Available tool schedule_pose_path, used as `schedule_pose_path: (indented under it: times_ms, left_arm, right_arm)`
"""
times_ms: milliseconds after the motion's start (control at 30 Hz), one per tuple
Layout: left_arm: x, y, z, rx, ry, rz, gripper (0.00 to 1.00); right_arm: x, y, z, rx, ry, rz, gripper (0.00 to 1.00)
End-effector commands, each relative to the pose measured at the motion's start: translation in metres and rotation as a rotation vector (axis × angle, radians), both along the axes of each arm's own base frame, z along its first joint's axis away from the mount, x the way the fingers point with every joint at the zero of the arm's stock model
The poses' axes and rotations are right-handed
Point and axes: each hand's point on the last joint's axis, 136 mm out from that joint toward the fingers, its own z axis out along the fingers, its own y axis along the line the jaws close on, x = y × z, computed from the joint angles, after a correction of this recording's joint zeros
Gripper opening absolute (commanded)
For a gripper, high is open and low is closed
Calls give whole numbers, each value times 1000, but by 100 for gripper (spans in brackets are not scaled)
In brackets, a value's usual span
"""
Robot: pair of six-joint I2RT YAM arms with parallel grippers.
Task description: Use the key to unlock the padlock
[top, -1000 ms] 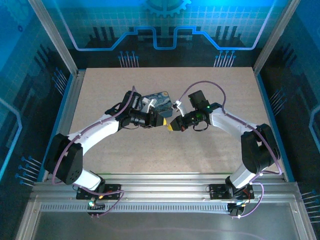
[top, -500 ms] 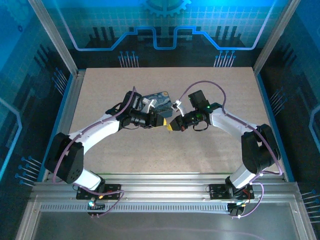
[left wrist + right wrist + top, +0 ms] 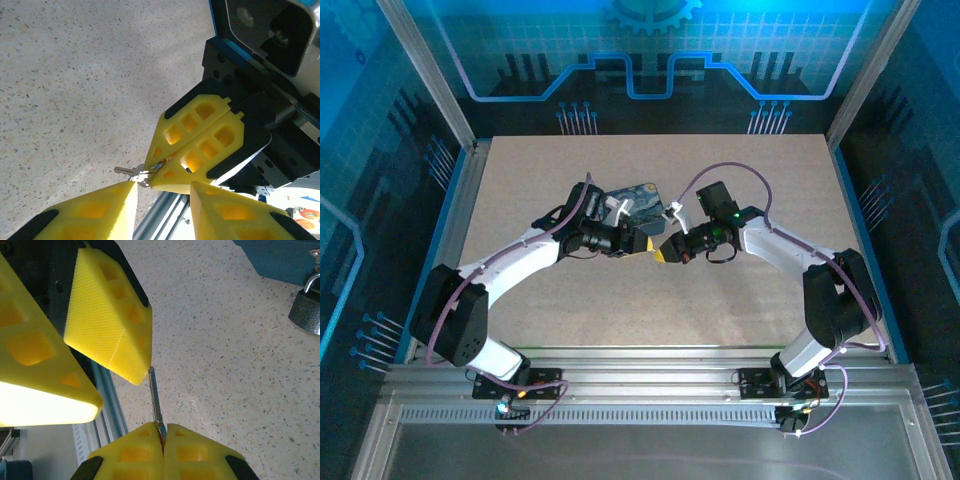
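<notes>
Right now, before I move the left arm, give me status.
Right gripper shut on the key, blade sticking out. Left gripper open, empty, close beside the key's tip. Padlock on the table, not held.

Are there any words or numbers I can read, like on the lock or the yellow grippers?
None can be read. The padlock shows no legible mark; the key is too small to tell; the left gripper and right gripper are blank; the blue case carries only a picture.

Speckled beige table [image 3: 750, 300]; dark blue patterned box [image 3: 642, 200] flat on it, mid-table; aluminium rail [image 3: 650, 385] along near edge
</notes>
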Motion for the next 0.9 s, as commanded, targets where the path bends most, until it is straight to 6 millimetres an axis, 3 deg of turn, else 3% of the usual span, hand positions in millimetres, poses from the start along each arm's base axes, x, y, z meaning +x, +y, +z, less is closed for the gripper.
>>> schedule_pose_path:
  times_ms: [0,567,867]
  left_arm:
    - [5,-2,-7,14,3,19,35]
    - [12,15,-13,105,-33,85,42]
    - [14,21,-3,21,-26,112,33]
  right_arm:
    - [-17,9,16,55,-27,70,4]
    - [-24,11,17,63,-14,106,4]
    - [-20,11,14,57,13,92,4]
